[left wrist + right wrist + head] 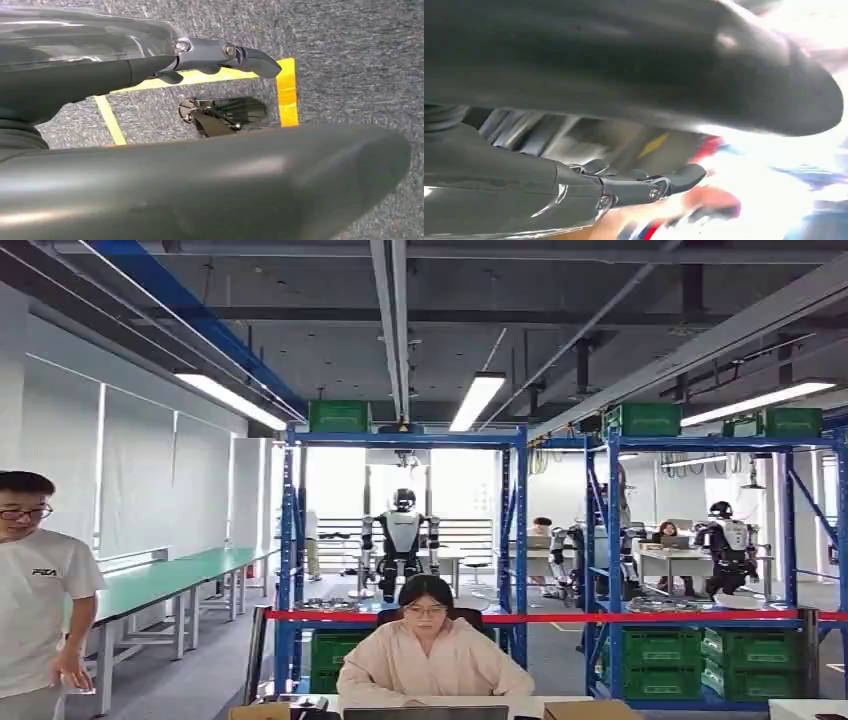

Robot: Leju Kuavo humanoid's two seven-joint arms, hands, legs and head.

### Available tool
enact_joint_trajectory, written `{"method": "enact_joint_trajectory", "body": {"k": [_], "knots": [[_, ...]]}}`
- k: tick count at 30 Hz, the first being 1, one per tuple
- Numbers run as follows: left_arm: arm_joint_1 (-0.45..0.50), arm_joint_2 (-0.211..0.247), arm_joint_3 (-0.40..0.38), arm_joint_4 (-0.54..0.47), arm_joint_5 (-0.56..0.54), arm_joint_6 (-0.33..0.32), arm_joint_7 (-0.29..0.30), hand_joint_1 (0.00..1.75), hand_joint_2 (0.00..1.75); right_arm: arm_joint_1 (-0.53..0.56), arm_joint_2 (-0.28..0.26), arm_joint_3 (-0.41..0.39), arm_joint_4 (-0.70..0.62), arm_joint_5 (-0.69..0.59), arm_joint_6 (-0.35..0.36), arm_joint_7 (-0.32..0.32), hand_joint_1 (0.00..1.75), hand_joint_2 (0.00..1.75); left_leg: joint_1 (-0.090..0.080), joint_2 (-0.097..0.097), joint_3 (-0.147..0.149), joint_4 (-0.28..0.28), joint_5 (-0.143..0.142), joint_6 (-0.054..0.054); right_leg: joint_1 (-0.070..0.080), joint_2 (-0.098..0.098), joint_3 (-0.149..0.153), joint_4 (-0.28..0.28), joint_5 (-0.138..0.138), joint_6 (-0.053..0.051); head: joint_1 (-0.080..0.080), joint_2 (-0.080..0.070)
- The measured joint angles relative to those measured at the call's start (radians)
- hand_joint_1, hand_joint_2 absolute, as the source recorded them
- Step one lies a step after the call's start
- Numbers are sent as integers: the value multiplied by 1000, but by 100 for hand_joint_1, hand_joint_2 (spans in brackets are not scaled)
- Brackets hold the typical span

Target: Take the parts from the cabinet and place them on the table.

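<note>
A workshop floor seen from the robot's head height: a person in a pale pink top (428,652) sits at the near desk (520,705) behind a laptop (425,712), with a cardboard box (592,710) to the right of it and another at the left. A second person in a white T-shirt (35,605) stands at the near left edge, beside a long green-topped workbench (165,580) that runs away along the left wall. A red barrier tape (560,616) stretches across behind the seated person. Beyond it stand blue steel racks (290,560) with green crates (662,648) on the low shelves at the right and more green crates on top. Further off, a silver humanoid robot (402,540) stands between the rack posts, and another (727,543) is at the far right near people seated at desks.

The left hand (190,165) hangs over grey carpet marked with yellow floor tape (286,92); its fingers (235,55) are extended and apart, holding nothing. The right hand (624,95) likewise shows straightened fingers (664,184) with nothing between them, against a blurred bright background.

The parts named in the task cannot be made out, nor can I tell which rack is the cabinet.
</note>
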Motion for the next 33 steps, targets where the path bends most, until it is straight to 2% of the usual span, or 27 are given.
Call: {"method": "enact_joint_trajectory", "body": {"k": [3,6,8,9,10,11,13,14,15,16,18,19,20,21,23,24,25,26,28,29,30,31,33], "knots": [[7,0,3,0,10,2,6,0,0,117,61,-28,-208,-75,60,5,0,0,-1,0,0,0,-1,1,-1,0,0,0,0,1,0,0],[8,0,6,0,11,5,5,0,0,197,100,-28,-357,-97,92,5,0,0,-6,0,0,2,-1,3,-6,0,1,-1,1,4,0,0],[8,0,7,0,11,12,2,0,0,240,115,-26,-434,-114,113,-1,0,0,-8,0,2,1,7,11,-8,2,4,-5,10,15,0,0],[7,-2,7,0,9,15,0,0,0,264,116,-27,-473,-126,120,-11,0,0,4,3,7,-15,19,21,-5,3,2,-3,1,19,0,0],[6,-5,7,1,6,23,0,0,0,285,116,-29,-501,-136,127,-21,0,0,5,5,8,-19,23,27,-5,2,0,11,-18,22,0,0],[6,-6,7,1,-2,31,0,0,0,304,115,-34,-529,-143,136,-35,0,0,7,6,7,-19,25,29,-5,2,-18,58,-54,24,0,0],[6,-13,3,1,-19,48,8,0,0,355,112,-55,-577,-154,167,-61,0,0,8,7,5,-19,25,29,-11,2,-84,226,-137,31,0,0],[5,-18,0,2,-24,55,13,0,0,377,112,-69,-599,-155,189,-67,0,0,8,7,5,-18,25,29,-12,2,-108,287,-154,35,0,0],[3,-22,-2,4,-26,57,16,0,0,396,112,-84,-616,-155,211,-69,0,0,9,7,5,-17,25,28,-13,1,-112,301,-144,38,0,0],[-1,-25,-3,6,-29,59,17,0,0,409,114,-96,-631,-153,227,-69,0,0,11,7,5,-16,25,28,-14,1,-93,268,-113,41,0,0],[-12,-32,-4,6,-29,59,21,0,0,425,120,-111,-657,-146,247,-69,0,0,16,6,6,-10,21,21,-16,0,-5,91,-20,44,0,0],[-15,-32,-4,6,-26,58,22,0,0,428,123,-114,-667,-139,254,-69,0,0,16,7,4,-5,17,12,-17,0,31,11,-5,42,0,0],[-17,-32,-4,6,-22,57,21,0,0,430,130,-114,-672,-131,257,-70,0,0,12,7,-2,-3,17,2,-9,5,41,3,-12,31,-1,0],[-17,-32,-4,6,-19,53,18,0,0,436,137,-114,-681,-123,259,-70,0,0,12,6,-2,-4,21,-5,-9,5,36,1,-9,23,0,0],[-13,-32,-3,6,-1,49,12,0,0,436,152,-105,-691,-111,258,-69,0,0,13,7,-5,-5,26,-13,-7,5,32,0,-13,14,0,0],[-9,-31,-1,6,7,44,9,0,0,435,160,-93,-696,-106,254,-68,0,0,13,6,-6,-5,26,-20,-10,4,30,-6,-8,5,0,0],[-7,-29,3,6,15,40,8,0,0,432,170,-74,-703,-101,244,-60,0,0,14,7,-11,9,0,-24,-13,-1,28,-12,-2,-7,0,0],[-5,-27,5,6,19,37,8,0,0,427,178,-58,-708,-98,236,-55,0,0,14,7,-28,52,-40,-25,-13,-1,22,-13,3,-16,0,0],[-3,-26,11,6,24,31,13,0,0,423,188,-25,-717,-98,223,-50,0,0,14,7,-88,205,-130,-29,-8,-6,8,-13,11,-27,0,0],[-1,-26,14,6,27,32,18,0,0,423,190,-11,-720,-99,218,-49,0,0,13,7,-112,276,-159,-29,-5,-9,0,-12,16,-29,0,0],[3,-25,16,6,28,32,22,0,0,424,190,1,-723,-102,213,-49,0,0,13,7,-116,304,-159,-28,-2,-10,-6,-12,21,-30,0,0],[5,-23,18,6,28,33,25,0,0,425,190,11,-729,-107,210,-51,0,0,13,7,-97,279,-135,-25,0,-10,-11,-12,26,-29,0,0],[6,-20,20,6,28,34,26,0,0,426,190,27,-738,-113,204,-58,0,0,11,7,-5,119,-52,-16,1,-9,-19,-12,35,-26,0,0]]}}
